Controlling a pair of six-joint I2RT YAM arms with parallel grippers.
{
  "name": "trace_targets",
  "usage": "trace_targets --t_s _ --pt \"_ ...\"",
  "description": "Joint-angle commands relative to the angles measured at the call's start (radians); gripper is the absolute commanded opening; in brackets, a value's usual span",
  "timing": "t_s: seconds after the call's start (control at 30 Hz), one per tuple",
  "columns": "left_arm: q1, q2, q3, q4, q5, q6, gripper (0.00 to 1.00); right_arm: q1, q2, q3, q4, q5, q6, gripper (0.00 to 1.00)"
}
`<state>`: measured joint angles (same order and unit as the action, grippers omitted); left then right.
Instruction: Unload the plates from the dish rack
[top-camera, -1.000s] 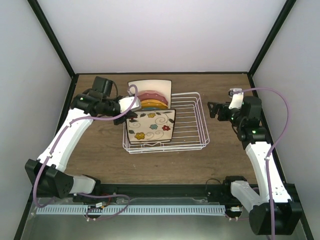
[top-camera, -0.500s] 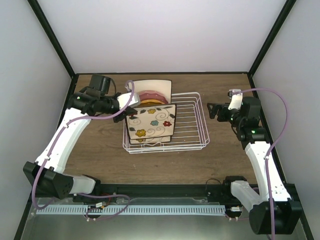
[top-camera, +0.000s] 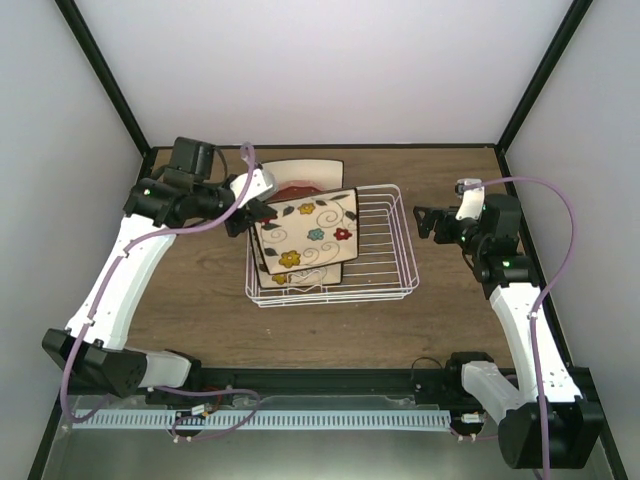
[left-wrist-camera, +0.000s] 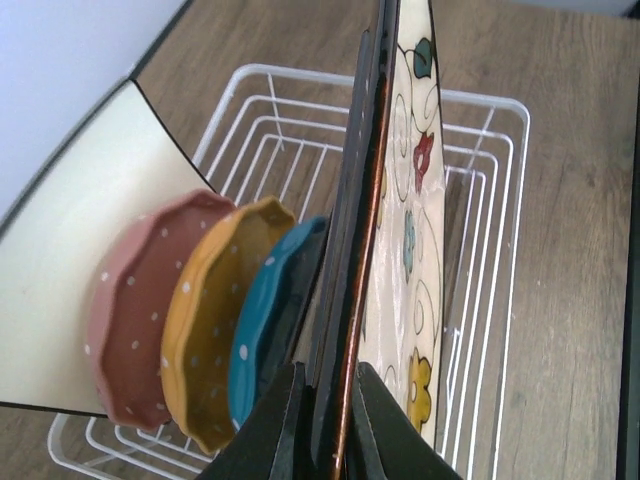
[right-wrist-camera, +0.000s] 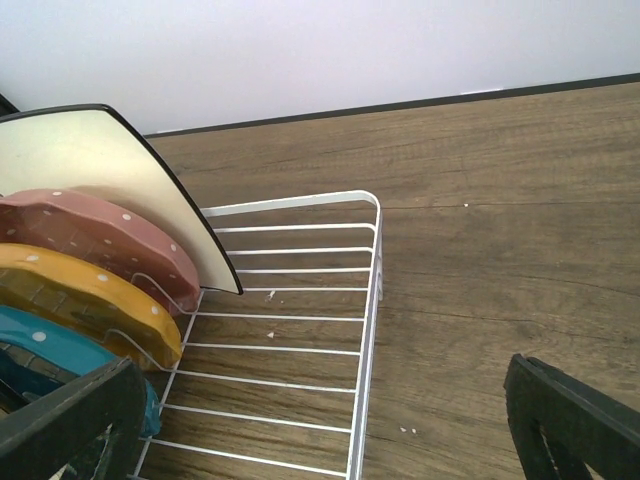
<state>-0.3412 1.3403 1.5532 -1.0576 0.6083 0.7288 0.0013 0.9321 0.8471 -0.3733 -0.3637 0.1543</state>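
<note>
**A:** Where do the jaws stand?

**B:** The left gripper (top-camera: 252, 210) is pinched on the left edge of the cream square ceramic plate painted with flowers (top-camera: 310, 232). The right gripper (top-camera: 424, 220) is spread wide around nothing, just beyond the right end of the white wire dish rack (top-camera: 370, 297).

**A:** Which way does the plate run from the grip?

**B:** Rightward. It stands on edge and leans, painted face to the near side, with its long line going left to right over the rack's left half. The right arm is well apart from it. I judge the left arm carries it out, likely to the brown wooden table (top-camera: 200, 300) on the left. The move turns on the lower edge clearing the near rim, and from above I cannot tell its height.

**A:** What does the wrist camera add?

**B:** It looks straight along the plate's edge, with black fingers (left-wrist-camera: 275, 425) on either side of a dark, copper-lined rim. On the far side, three round scalloped dotted plates stand in the prongs. The blue one (left-wrist-camera: 270, 320) is nearest, then the orange (left-wrist-camera: 215, 310), then the pink (left-wrist-camera: 135, 310). Behind them is the plain cream square plate (left-wrist-camera: 70, 270). The blue one sits just beside the held plate's back, and I cannot tell whether they touch. The overhead view hides most of that row. I also cannot tell whether the dark band is one plate or two.
</note>
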Motion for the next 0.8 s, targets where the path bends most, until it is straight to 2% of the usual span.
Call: trace_targets --t_s 0.0,0.3,0.5,0.77 --pt "0.000 -0.013 0.130 0.171 0.154 -0.140 0.04 -0.011 -0.006 -0.013 0.016 -0.012 0.005 1.00" --pt "0.028 0.018 0.207 0.350 0.192 -0.429 0.04 -0.011 -0.003 -0.021 0.017 -0.014 -0.001 1.00" --pt "0.118 0.024 0.198 0.615 0.227 -0.784 0.04 -0.011 -0.003 -0.024 0.014 -0.014 -0.005 1.00" --pt "0.298 0.060 0.196 0.983 0.274 -1.254 0.04 -0.011 -0.004 -0.024 0.007 -0.016 -0.009 1.00"
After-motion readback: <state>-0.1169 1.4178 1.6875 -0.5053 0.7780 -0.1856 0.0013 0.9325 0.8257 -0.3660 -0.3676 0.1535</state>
